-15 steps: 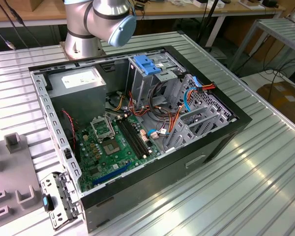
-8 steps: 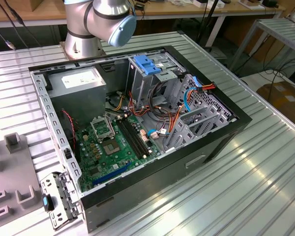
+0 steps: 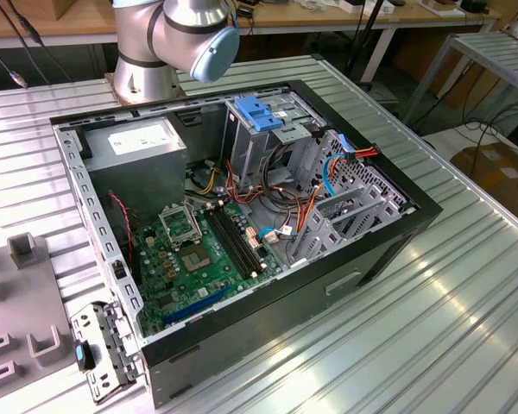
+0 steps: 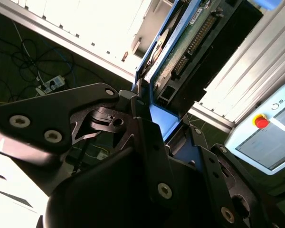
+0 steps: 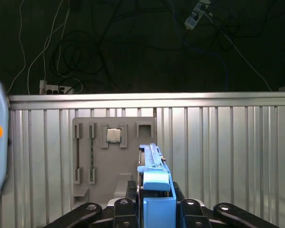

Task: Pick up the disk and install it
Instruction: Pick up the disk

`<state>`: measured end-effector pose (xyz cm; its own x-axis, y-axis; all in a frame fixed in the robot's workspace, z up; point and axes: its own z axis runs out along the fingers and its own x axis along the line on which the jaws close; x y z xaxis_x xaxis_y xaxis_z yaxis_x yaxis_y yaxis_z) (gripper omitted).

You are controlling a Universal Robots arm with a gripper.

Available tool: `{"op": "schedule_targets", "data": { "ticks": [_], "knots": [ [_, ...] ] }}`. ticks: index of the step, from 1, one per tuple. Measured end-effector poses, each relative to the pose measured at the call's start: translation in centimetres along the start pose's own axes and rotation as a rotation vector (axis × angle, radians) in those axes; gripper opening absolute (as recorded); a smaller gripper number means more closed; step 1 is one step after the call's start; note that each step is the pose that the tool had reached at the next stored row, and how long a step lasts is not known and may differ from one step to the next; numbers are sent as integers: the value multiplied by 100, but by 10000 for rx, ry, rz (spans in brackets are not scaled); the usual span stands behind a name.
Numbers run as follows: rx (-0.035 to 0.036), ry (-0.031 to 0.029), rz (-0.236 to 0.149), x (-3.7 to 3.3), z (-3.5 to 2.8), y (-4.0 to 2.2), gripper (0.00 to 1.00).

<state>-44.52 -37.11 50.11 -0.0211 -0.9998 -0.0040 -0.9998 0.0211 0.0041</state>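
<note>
The arm (image 3: 177, 39) stands on its base at the exterior view's eleven o'clock, behind an open computer case (image 3: 268, 323) that lies on the ribbed metal bench (image 3: 449, 328). In the first wrist view the gripper (image 5: 154, 197) hangs over the bench. Its jaws are clamped on the disk (image 5: 151, 161), which stands on edge between them with its blue side rails showing. Past the disk lies a grey parts tray (image 5: 99, 161) holding a processor chip (image 5: 114, 135). A control pendant (image 4: 266, 137) with a red button sits at the bench's edge. Inside the case, a grey power-supply box (image 3: 138, 147) sits at ten o'clock, a blue bracket (image 3: 257, 112) tops the drive cage (image 3: 350, 216) at one o'clock, and the motherboard (image 3: 190, 259) fills seven o'clock.
</note>
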Motion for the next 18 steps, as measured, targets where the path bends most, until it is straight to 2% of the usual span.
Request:
{"op": "schedule_targets", "data": {
  "ticks": [18],
  "knots": [
    [0, 0, 0, -2, 0, -77, 37]
  ]
}}
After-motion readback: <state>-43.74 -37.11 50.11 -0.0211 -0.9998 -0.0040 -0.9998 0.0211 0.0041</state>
